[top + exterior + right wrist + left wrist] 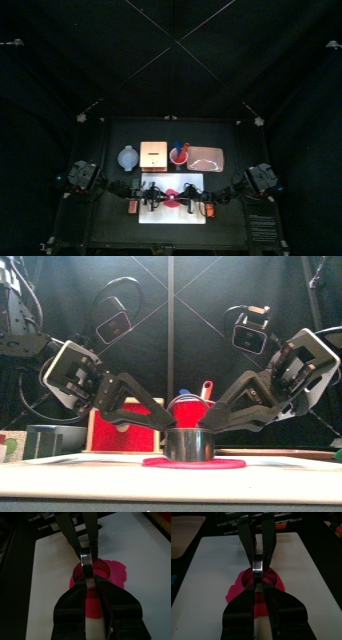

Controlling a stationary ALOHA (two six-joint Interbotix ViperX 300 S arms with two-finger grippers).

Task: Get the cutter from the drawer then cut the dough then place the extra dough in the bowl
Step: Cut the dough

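Lower centre: pink dough point(234, 464) flat on white board point(294, 459), judged soft, tearable, tacky. Cutter point(191, 444) stands on it, rigid, light. Your left gripper point(166, 418) and right gripper point(219, 416) pinch its top, jaws closed. Take scrap by outer edge. Bowl point(128, 157) behind, left.

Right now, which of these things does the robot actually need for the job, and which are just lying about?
Needed for the job: metal cutter, clamped by left gripper and right gripper; red dough; white cutting board; blue-grey bowl; wooden box.
Just lying about: red cup with toy knives; pink tray.
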